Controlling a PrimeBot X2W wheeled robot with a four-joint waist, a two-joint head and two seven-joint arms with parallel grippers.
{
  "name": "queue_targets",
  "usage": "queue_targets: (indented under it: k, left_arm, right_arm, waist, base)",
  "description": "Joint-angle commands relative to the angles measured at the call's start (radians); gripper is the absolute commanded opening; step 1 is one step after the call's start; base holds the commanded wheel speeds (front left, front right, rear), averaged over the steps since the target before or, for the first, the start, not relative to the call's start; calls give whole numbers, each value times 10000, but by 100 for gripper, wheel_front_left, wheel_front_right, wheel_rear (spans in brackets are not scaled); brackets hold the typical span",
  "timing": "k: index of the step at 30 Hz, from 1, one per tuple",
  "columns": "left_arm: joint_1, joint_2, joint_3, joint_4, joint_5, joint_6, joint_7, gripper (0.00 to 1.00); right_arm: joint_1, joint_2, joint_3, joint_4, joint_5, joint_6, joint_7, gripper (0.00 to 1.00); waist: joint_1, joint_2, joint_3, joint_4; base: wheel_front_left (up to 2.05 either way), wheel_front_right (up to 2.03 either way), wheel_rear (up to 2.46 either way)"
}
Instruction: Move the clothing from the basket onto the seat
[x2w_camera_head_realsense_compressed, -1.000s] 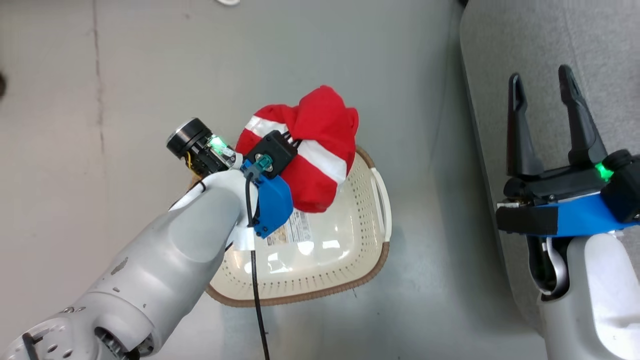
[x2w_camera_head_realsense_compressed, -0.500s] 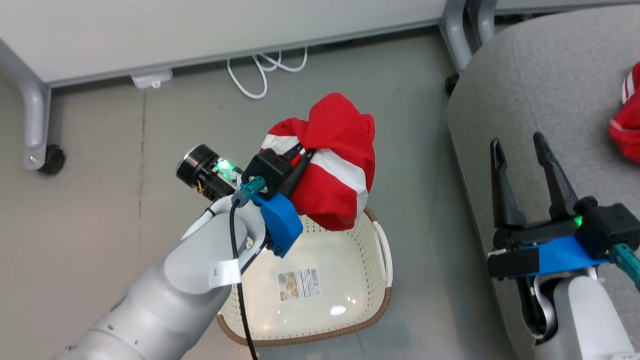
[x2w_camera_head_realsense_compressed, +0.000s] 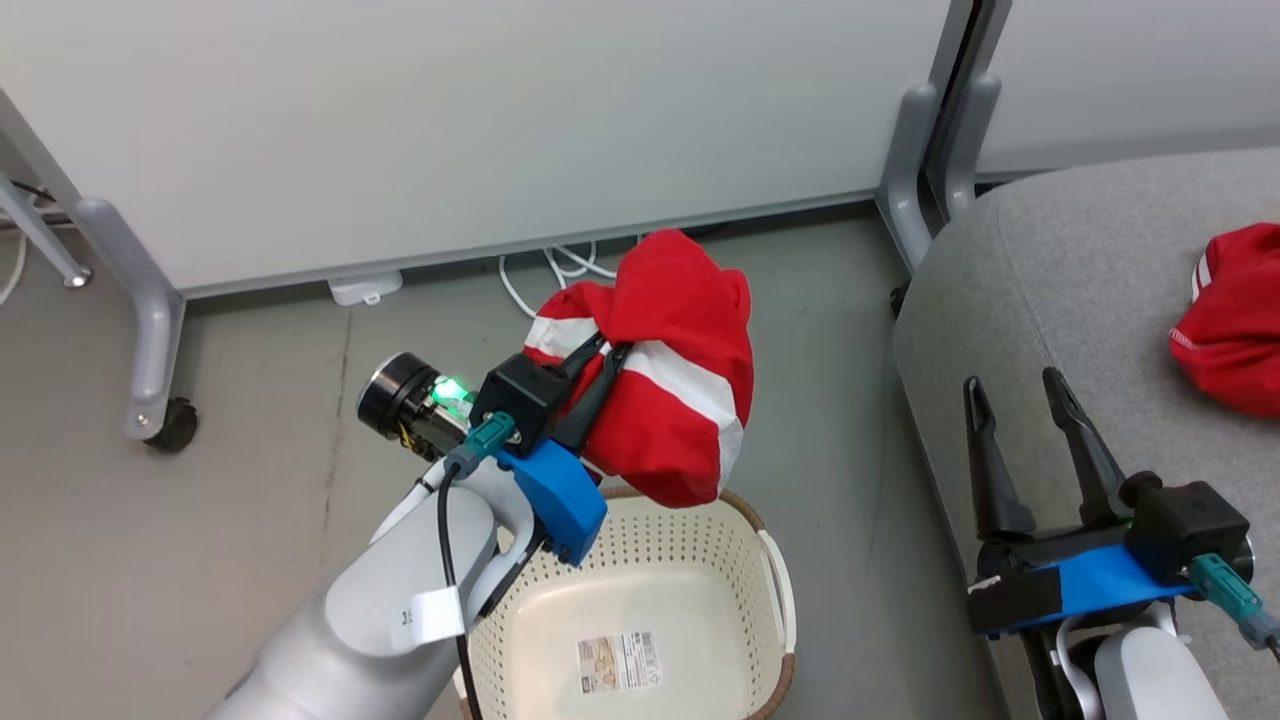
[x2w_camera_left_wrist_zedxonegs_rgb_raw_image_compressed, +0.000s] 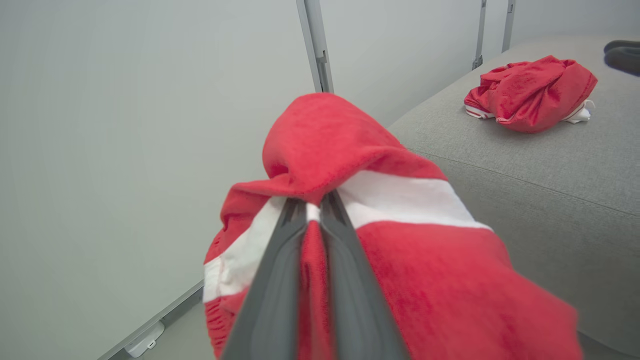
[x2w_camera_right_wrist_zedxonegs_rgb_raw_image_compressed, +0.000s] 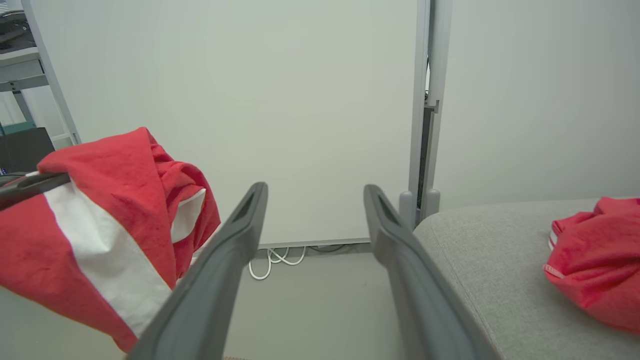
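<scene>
1. Above the far rim of the basket, the left end effector is clamped tight on a red garment, with a fold of cloth pinched between its closed fingers.
2. Big change: a second ago that bundle sagged over the basket's far end. Now it hangs clear of the rim, fully lifted out.
3. The head camera has tilted up too, so the wider shift is the view, not the things.
4. Inside the basket, just a label on the floor. It looks emptied.
5. Right of the basket, the seat already carries the other red garment.
6. Also right of the basket, by the seat's edge, the right end effector is spread wide, holding nothing.
7. Lift looks done; the carry across to the seat remains.
</scene>
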Motion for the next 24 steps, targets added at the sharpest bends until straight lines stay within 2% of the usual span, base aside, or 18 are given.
queue_targets:
  k: [1, 17, 24]
  left_arm:
    - [194, 28, 119, -92, 76, 19, -49, 0]
    - [779, 25, 497, -451, 433, -74, -50, 0]
    - [685, 12, 634, -468, 523, -113, -50, 0]
  right_arm:
    - [194, -2, 15, 49, 91, 1, -2, 100]
    - [616, -3, 139, 167, 231, 1, -2, 100]
    - [408, -2, 648, 164, 142, 1, -2, 100]
  waist:
    - [2, -1, -253, 97]
    - [2, -1, -757, 324]
    - [2, -1, -647, 337]
  base:
    - [0, 0, 0]
    - [0, 0, 0]
    - [0, 0, 0]
